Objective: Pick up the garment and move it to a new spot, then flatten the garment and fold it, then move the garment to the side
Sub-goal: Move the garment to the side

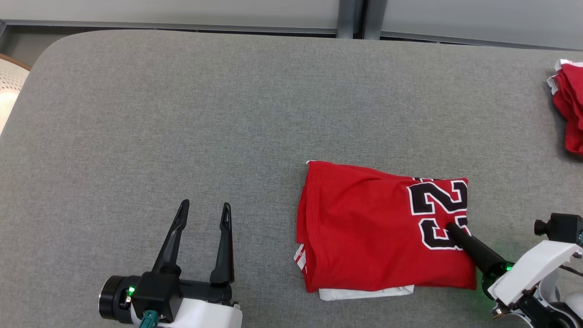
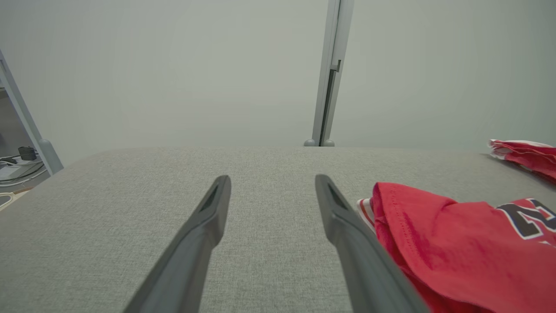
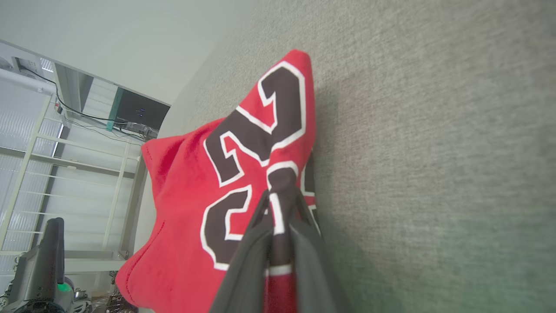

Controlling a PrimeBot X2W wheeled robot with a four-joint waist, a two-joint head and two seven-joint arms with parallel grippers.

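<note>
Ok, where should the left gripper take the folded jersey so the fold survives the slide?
Probably the jersey by its left edge, the left gripper coming in low from the robot's left, one finger under the stack. The layers end together there, white trim peeking out, and the right gripper pinches the opposite edge by the number.

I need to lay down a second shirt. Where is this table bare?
Bare: the left half of the table, beyond the open left gripper, and the far strip behind the folded jersey. Crowded: the right, where the right gripper pinches the jersey and another red garment lies at the edge.
</note>
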